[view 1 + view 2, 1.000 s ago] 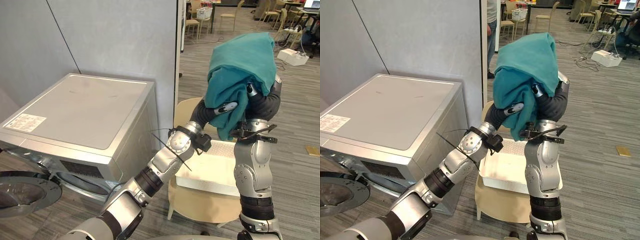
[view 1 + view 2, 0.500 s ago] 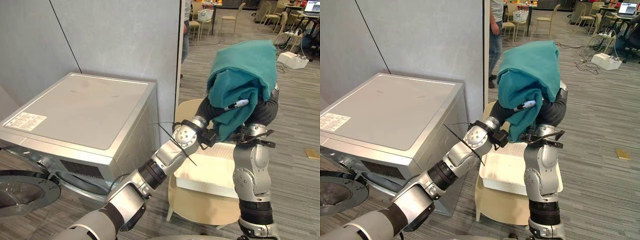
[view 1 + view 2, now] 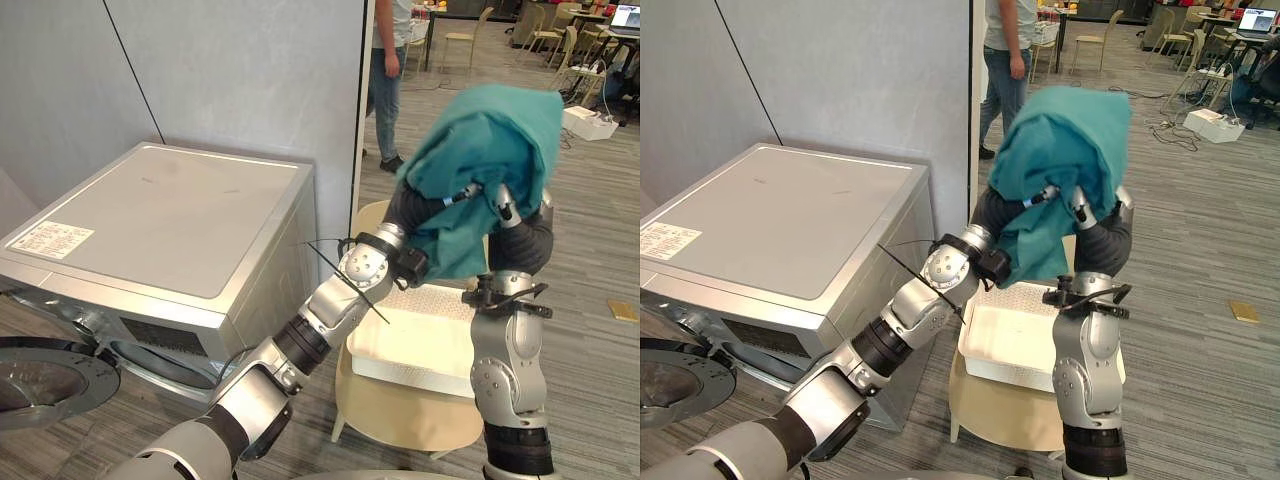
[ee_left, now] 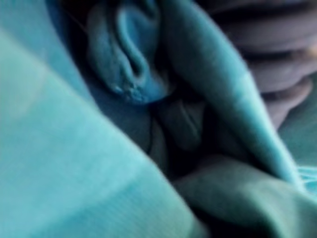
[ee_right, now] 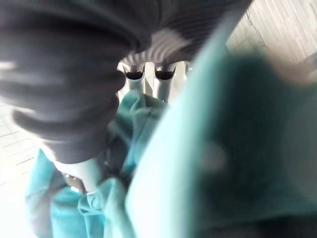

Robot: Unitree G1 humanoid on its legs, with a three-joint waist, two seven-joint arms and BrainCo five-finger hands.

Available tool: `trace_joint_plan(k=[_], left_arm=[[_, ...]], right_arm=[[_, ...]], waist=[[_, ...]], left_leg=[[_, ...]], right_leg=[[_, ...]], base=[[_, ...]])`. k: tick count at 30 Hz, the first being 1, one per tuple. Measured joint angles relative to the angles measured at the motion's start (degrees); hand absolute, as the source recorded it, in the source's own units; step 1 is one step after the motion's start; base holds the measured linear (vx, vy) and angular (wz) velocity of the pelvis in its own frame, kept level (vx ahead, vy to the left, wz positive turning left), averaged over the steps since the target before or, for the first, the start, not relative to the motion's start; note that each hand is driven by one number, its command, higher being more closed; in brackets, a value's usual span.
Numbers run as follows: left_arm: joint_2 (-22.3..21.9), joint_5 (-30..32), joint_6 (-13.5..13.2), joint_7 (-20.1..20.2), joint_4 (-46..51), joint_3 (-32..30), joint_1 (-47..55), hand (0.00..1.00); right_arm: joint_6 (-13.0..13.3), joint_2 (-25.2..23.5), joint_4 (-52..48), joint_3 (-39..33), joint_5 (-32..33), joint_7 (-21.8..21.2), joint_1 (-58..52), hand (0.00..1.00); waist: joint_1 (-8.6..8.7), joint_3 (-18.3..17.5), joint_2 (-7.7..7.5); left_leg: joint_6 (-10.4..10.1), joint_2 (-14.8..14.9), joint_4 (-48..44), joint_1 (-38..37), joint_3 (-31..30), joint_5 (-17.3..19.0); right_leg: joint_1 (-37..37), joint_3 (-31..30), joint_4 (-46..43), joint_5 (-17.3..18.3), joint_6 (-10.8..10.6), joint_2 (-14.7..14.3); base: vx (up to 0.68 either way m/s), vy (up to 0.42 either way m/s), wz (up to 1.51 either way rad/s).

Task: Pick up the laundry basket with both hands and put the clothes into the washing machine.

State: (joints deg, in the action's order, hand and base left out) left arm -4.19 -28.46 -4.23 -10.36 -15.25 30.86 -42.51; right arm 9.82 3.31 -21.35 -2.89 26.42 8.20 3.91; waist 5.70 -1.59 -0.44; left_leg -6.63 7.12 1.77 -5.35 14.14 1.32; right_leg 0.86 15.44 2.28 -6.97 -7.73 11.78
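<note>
One washing machine (image 3: pixel 170 220) stands left, door (image 3: pixel 45 385) open, beside a white basket (image 3: pixel 410 345) on a round surface (image 3: pixel 400 415). Teal cloth (image 3: pixel 500 130) drapes over the left hand (image 3: pixel 463 193) and right hand (image 3: pixel 503 203) above the basket; whether fingers (image 5: pixel 163 79) grip it I cannot tell.

I record plain teal clothes (image 3: pixel 495 125), a white laundry basket (image 3: pixel 415 350) with perforated sides, a silver-grey washing machine (image 3: pixel 170 220), grey plank-striped floor (image 3: pixel 600 240).
</note>
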Motion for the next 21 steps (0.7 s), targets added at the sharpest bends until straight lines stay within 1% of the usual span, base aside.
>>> trace_joint_plan(k=[2, 5, 6, 8, 9, 11, 12, 14, 15, 17, 18, 19, 20, 21], left_arm=[[0.0, 0.2, 0.0, -0.3, 0.2, -1.7, 0.0, 1.00], [1.8, 0.6, 0.0, -1.4, 1.7, -6.5, 0.0, 1.00], [2.9, 0.8, 0.0, -1.5, 2.6, -8.4, 0.1, 1.00], [6.3, 2.2, -0.1, -2.4, 7.1, -14.2, 1.7, 1.00], [7.0, 2.3, -0.2, -2.4, 8.8, -15.9, 2.5, 1.00], [9.8, 3.4, -1.4, -2.5, 15.1, -23.2, 7.4, 1.00], [10.4, 3.6, -1.7, -2.4, 16.5, -25.0, 8.7, 1.00], [12.4, 4.5, -2.6, -2.4, 21.7, -32.1, 15.3, 1.00], [12.6, 4.5, -2.8, -2.4, 22.9, -33.9, 17.1, 1.00], [12.5, 6.2, -3.7, -2.3, 28.0, -41.4, 25.5, 1.00], [12.3, 6.7, -3.9, -2.2, 29.0, -43.2, 27.6, 1.00], [11.9, 7.0, -4.2, -2.2, 30.9, -46.6, 31.8, 1.00], [11.5, 7.2, -4.4, -2.2, 31.7, -48.3, 33.9, 1.00], [10.1, 8.3, -5.0, -2.2, 32.8, -51.6, 38.2, 1.00]], right_arm=[[-0.2, 0.0, 0.0, -0.6, 0.0, -0.7, -0.9, 0.00], [-0.3, 0.0, 0.0, -5.9, 0.0, -0.6, -2.2, 0.00], [-0.3, 0.0, 0.0, -8.7, 0.0, -0.5, -2.3, 0.00], [-0.1, 0.1, 0.0, -17.1, 0.0, 0.8, -3.0, 0.00], [-0.1, 0.1, 0.0, -19.3, 0.0, 1.2, -3.6, 0.00], [-0.1, 0.2, 0.3, -26.5, 0.0, 2.9, -5.4, 0.00], [-0.1, 0.2, 0.3, -28.1, -0.1, 3.2, -5.9, 0.00], [0.0, 0.3, 2.5, -33.5, -0.3, 4.0, -6.9, 0.00], [0.0, 0.3, 3.4, -34.7, -0.5, 4.1, -7.2, 0.00], [-0.1, 0.1, 7.5, -38.4, -1.3, 4.1, -10.1, 0.00], [-0.2, -0.2, 8.6, -39.2, -1.7, 4.0, -11.0, 0.00], [-0.3, -1.0, 10.8, -40.9, -1.8, 3.9, -12.7, 0.00], [-0.3, -1.6, 11.8, -41.8, -1.8, 3.9, -13.7, 0.00], [-0.5, -3.1, 13.5, -43.6, -1.8, 3.7, -16.0, 0.00]], waist=[[-0.01, 0.0, -0.07], [0.00, 0.1, -0.21], [0.01, 0.1, -0.21], [0.16, 0.1, -0.21], [0.14, 0.1, -0.21], [0.28, 0.1, -0.21], [0.29, 0.1, -0.22], [0.52, 0.1, -0.36], [0.58, 0.1, -0.41], [0.54, 0.1, -0.45], [0.47, 0.1, -0.45], [0.28, 0.1, -0.42], [0.12, 0.1, -0.40], [-0.14, 0.1, -0.35]], left_leg=[[0.0, 0.0, 0.0, 0.0, 0.0, 0.0], [0.0, 0.0, 0.0, 0.0, 0.1, 0.0], [0.0, 0.0, 0.0, -0.1, 0.2, 0.0], [0.0, 0.0, 0.0, -0.3, 0.4, 0.0], [0.0, 0.0, 0.0, -0.3, 0.5, 0.0], [0.0, 0.0, 0.0, -0.7, 1.0, 0.1], [0.0, 0.0, 0.1, -0.8, 1.1, 0.1], [-0.1, 0.1, 0.2, -1.2, 1.6, 0.1], [-0.1, 0.1, 0.3, -1.2, 1.6, 0.1], [-0.1, 0.1, 0.4, -1.2, 1.7, 0.2], [-0.1, 0.1, 0.4, -1.2, 1.8, 0.2], [-0.1, 0.1, 0.4, -1.2, 1.8, 0.2], [-0.1, 0.1, 0.4, -1.2, 1.8, 0.2], [-0.2, 0.2, 0.5, -1.2, 1.9, 0.2]], right_leg=[[0.0, 0.0, 0.0, 0.0, 0.0, 0.0], [0.0, -0.2, 0.0, 0.0, 0.0, 0.0], [-0.1, -0.2, 0.0, 0.0, 0.0, 0.0], [-0.1, -0.6, 0.0, 0.0, 0.0, -0.1], [-0.1, -0.8, 0.0, 0.0, 0.0, -0.1], [-0.2, -1.4, 0.0, 0.0, 0.0, -0.2], [-0.2, -1.4, 0.0, 0.0, 0.0, -0.2], [-0.3, -1.8, 0.0, 0.0, 0.0, -0.3], [-0.3, -1.9, 0.0, 0.0, 0.0, -0.3], [-0.4, -2.1, 0.3, 0.0, 0.0, -0.3], [-0.4, -2.1, 0.4, 0.0, 0.0, -0.4], [-0.4, -2.1, 0.5, 0.0, 0.0, -0.4], [-0.4, -2.1, 0.6, 0.0, 0.1, -0.5], [-0.3, -2.1, 0.7, 0.0, 0.1, -0.5]], base=[[0.00, 0.000, 0.00], [0.00, 0.000, 0.00], [0.00, 0.000, -0.04], [0.00, 0.000, -0.07], [0.00, 0.000, -0.10], [0.00, -0.003, -0.13], [-0.02, -0.009, -0.12], [-0.03, -0.011, -0.09], [-0.03, -0.012, -0.06], [-0.03, -0.014, -0.03], [0.00, 0.000, 0.00], [0.00, 0.000, 0.00], [0.00, 0.000, 0.00], [0.00, 0.000, 0.00]])
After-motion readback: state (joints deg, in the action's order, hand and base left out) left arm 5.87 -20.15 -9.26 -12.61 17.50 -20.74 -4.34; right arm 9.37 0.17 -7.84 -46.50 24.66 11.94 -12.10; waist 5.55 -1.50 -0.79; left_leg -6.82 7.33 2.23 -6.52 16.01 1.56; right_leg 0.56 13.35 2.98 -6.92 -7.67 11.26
